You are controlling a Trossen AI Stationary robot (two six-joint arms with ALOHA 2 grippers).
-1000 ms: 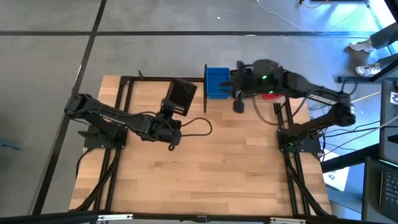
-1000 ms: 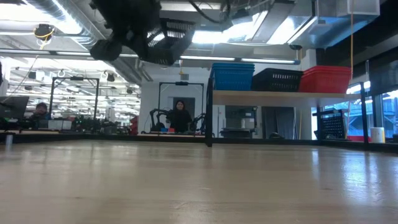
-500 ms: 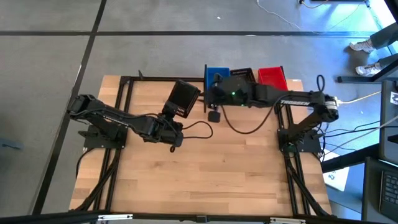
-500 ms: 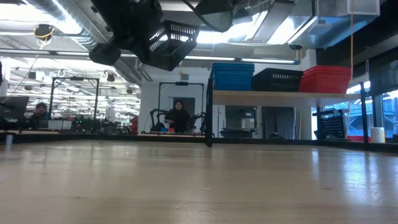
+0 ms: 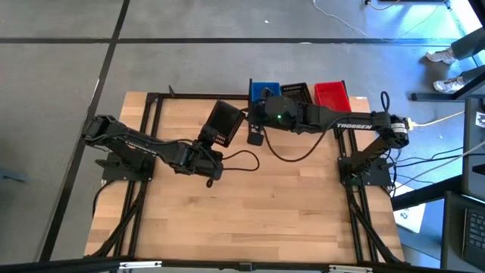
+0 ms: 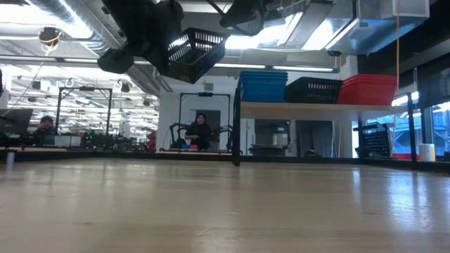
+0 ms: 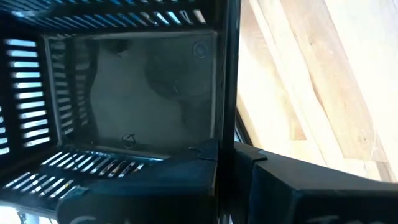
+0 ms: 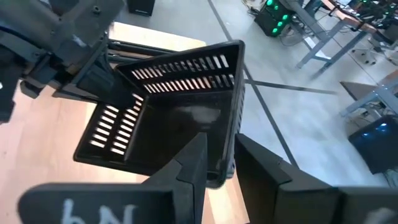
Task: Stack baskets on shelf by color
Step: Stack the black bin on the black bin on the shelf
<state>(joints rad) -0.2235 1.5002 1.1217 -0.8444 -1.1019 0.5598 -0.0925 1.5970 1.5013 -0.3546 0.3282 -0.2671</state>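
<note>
The left end effector point(image 5: 212, 144) is clenched on the wall of a black basket point(image 5: 223, 122), tilted in the air at the upper centre of the frame. The right end effector point(image 8: 219, 163) has its fingers astride the basket's near rim, not yet visibly closed. The shelf point(image 6: 316, 106) lies to the right.

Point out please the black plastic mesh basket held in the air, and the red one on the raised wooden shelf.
black plastic mesh basket point(image 6: 191, 50), low view, on its slotted side wall.
red plastic mesh basket point(image 5: 330, 94), high view, on its inner floor.

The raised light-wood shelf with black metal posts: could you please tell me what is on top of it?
On the raised light-wood shelf sit three groups of perforated plastic baskets side by side: blue baskets, a black basket and red baskets. How many are nested in each cannot be seen.
</note>
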